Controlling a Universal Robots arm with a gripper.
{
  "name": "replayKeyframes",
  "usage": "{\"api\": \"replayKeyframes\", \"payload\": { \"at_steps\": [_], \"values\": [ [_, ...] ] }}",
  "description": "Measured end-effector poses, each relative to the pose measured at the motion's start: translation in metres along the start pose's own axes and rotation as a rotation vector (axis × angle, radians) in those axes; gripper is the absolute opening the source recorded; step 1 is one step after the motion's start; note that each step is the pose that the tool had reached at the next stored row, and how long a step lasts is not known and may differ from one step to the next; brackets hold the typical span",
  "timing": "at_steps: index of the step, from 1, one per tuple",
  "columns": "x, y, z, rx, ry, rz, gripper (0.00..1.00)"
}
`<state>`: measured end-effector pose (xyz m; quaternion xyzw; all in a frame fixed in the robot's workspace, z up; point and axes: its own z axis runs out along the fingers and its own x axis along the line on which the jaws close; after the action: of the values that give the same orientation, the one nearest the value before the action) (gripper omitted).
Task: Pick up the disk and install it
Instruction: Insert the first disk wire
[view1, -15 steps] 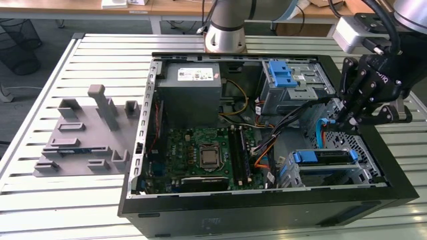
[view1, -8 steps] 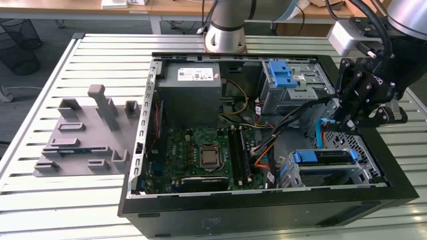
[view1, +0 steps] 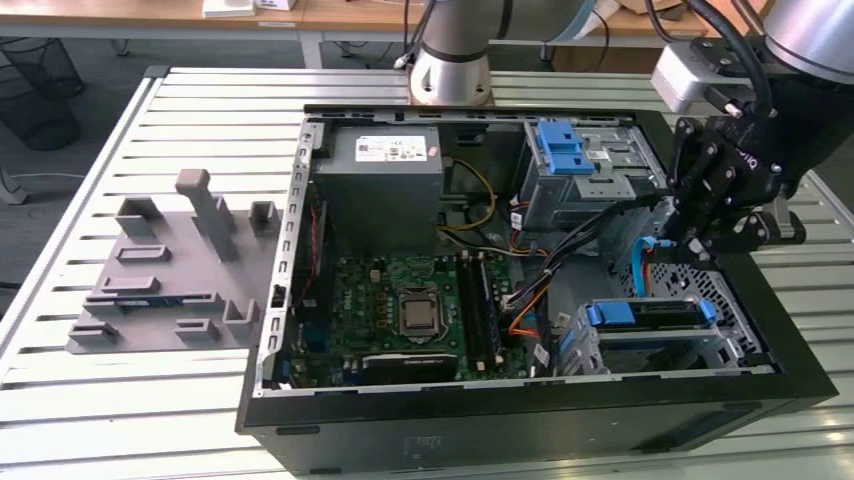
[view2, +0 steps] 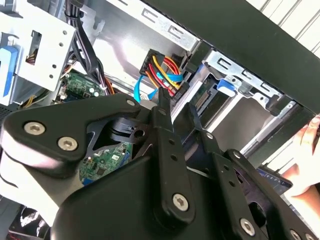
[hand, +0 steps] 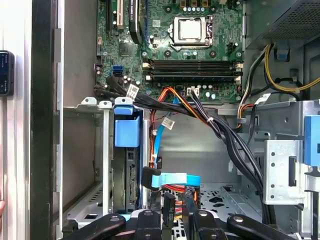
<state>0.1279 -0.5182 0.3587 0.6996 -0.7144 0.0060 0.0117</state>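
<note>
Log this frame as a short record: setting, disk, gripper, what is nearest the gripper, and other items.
setting: open computer case lying on a slatted table
disk: with its blue carrier, in the drive cage at the case's corner on the exterior view's lower right; looks seated
gripper: lowered inside the case beside that cage, not on the disk
nearest the gripper: bundle of coloured cables with a blue flat cable
other items: power supply; motherboard; grey fixture on the table; a person's hand at the case edge
</note>
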Motion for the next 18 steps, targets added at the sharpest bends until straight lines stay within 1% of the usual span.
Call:
{"api": "replayKeyframes", "payload": {
  "at_steps": [3,9,11,14,18],
  "values": [
    [-0.0012,-0.0001,0.0024,0.0053,0.0082,0.0,0.31],
    [-0.0034,-0.0002,0.0054,0.0089,0.0099,0.001,0.3],
    [-0.0037,-0.0002,0.0057,0.01,0.0124,0.001,0.17],
    [-0.0037,-0.0002,0.0058,0.0108,0.0158,0.001,0.16],
    [-0.0038,-0.0002,0.0058,0.0109,0.016,0.001,0.16]
  ]
}}
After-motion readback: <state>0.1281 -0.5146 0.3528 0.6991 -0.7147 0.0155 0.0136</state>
